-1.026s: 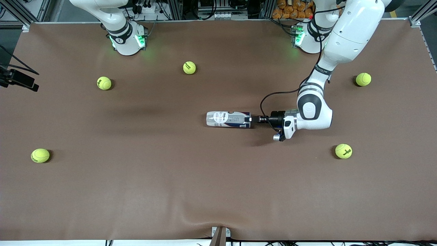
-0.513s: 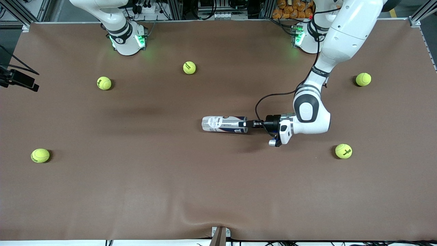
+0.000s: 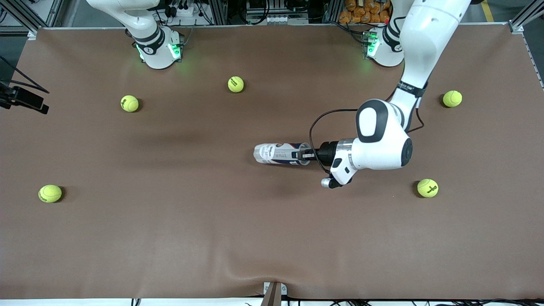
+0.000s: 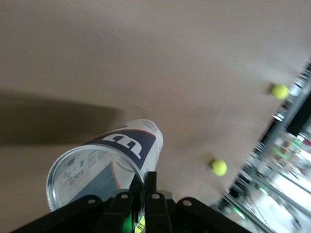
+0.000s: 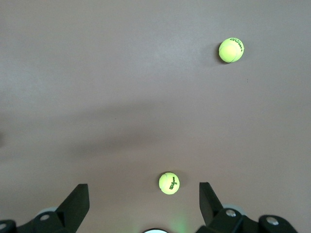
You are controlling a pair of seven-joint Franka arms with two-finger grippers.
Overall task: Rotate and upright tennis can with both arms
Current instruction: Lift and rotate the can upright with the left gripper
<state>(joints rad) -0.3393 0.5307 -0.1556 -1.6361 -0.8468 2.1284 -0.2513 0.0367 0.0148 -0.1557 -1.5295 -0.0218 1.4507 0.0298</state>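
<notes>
Note: left gripper (image 3: 302,155) clamped on rim of clear navy-labelled tennis can (image 3: 278,154), frame centre, long axis horizontal; right gripper (image 5: 144,204) agape, waiting.

Lab — framed robot table (image 3: 85,238) (brown mat).

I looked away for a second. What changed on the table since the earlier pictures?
The left gripper, shut on the rim of the tennis can, kept its hold while the arm's wrist turned and swung nearer the front camera. The can shifted slightly that way too, held in the air above the table. The five tennis balls and the right gripper, open and waiting, stayed put.
</notes>
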